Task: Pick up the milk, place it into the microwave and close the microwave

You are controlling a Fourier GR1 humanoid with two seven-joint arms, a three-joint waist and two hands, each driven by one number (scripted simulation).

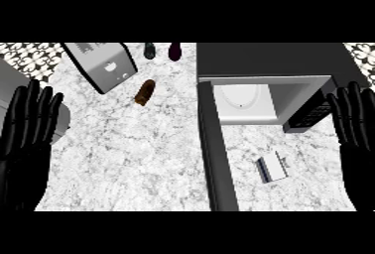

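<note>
The milk (272, 167) lies on the marble counter (139, 158) in front of the microwave (271, 74), a small white carton on its side, at about four o'clock from the middle of the view. It sits just to the right of the microwave's door (218, 158), which stands swung wide open and runs down toward six o'clock like a dark wall. The carton's long axis runs roughly from eleven to five o'clock, tilted a little off the line of the door. The right hand (355, 119) rests at the three o'clock edge, fingers straight and up, holding nothing; the carton lies at about eight o'clock from it, on the same side of the door. The left hand (29, 119) rests at the nine o'clock edge, also released with fingers straight, and the door stands between it and the carton. So the right hand looks the natural one for the pick, with no barrier in its way. The microwave's white cavity (245, 101) opens at about twelve o'clock from the carton, a short way up. A toaster (102, 64), a brown item (145, 92) and two dark bottles (149, 50) sit well apart on the left.
</note>
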